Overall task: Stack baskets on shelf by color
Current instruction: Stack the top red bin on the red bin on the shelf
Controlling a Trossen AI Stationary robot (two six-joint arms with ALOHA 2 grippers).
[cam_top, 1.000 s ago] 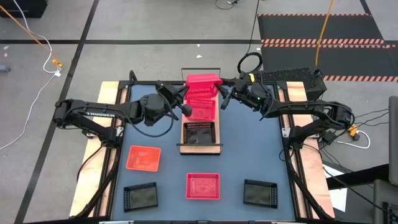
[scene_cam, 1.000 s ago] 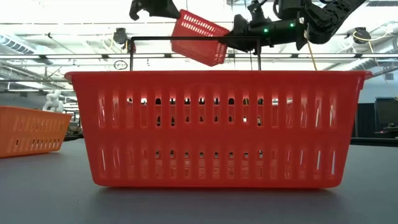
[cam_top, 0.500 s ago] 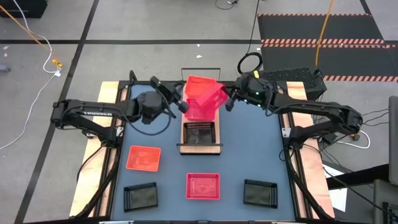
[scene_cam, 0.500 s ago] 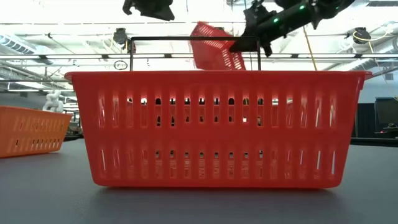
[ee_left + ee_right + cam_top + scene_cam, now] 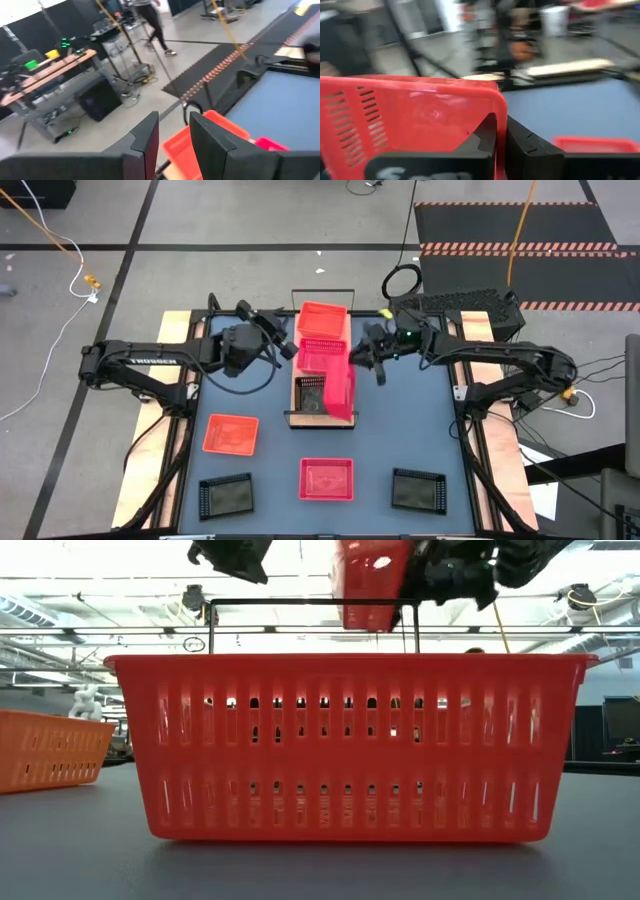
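Observation:
The light-wood shelf [image 5: 296, 416] lies mid-table. An orange basket rests on its far end, a pink-red basket at its middle and a black basket [image 5: 314, 396] on its near end. My right gripper [image 5: 360, 364] is shut on another pink-red basket [image 5: 340, 385], turned on its side above the black one and high up in the low view [image 5: 368, 580]. My left gripper [image 5: 288, 346] hovers left of the shelf, its fingers a narrow gap apart [image 5: 174, 140] with nothing between them. My right gripper pinches the pink-red basket's side wall at its rim [image 5: 496, 107] between the two fingers, reaching in level from the table's right. The basket is lifted clear and stands on edge, its open side turned sideways, hanging partly below the fingers.
On the blue tabletop near the front lie an orange basket [image 5: 231, 433], a pink-red basket [image 5: 327, 478] and two black baskets [image 5: 225, 497] [image 5: 418, 490]. The front pink-red basket [image 5: 345, 745] fills the low view and hides the shelf. A black wire frame [image 5: 322, 292] stands at the shelf's far end.
My right gripper has carried the pink-red basket from over the far basket toward the near end of the shelf and turned it from tilted to standing on edge. My left gripper has drawn back from the basket toward the table's left.

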